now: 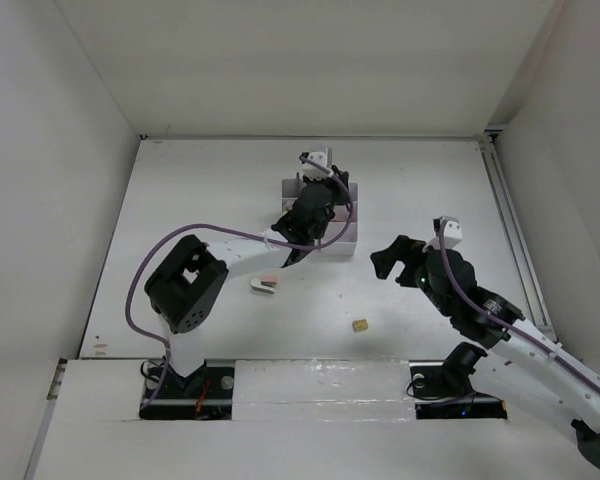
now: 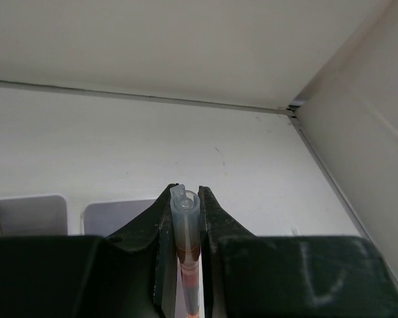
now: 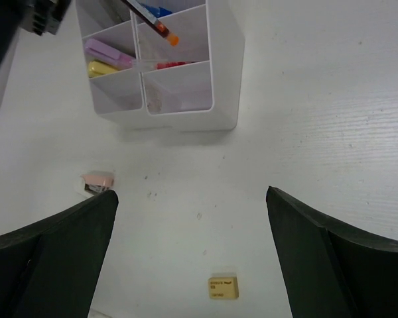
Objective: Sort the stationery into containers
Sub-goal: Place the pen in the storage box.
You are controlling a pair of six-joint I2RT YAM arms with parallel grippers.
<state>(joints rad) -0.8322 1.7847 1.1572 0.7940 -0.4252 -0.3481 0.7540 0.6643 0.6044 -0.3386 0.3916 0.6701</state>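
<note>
Left gripper [image 2: 186, 193] clamped on pen [image 2: 186, 222], long axis across fingers, lower end hanging below fingertips over organiser [image 3: 222, 66] (compartment unclear). Right gripper [image 3: 191, 195] spread wide, empty. Eraser [image 3: 223, 287] lies below gap between its fingers, nearer this arm.

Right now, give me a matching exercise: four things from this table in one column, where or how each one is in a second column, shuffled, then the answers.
Column one
1. raised red pen
2. eraser
3. pink highlighter
4. right gripper

Column two
A. open, holding nothing
B. in a compartment of the white organiser
C. pinched in the left gripper
D. loose on the table

Pairs: 1-C, 2-D, 3-B, 4-A
</note>
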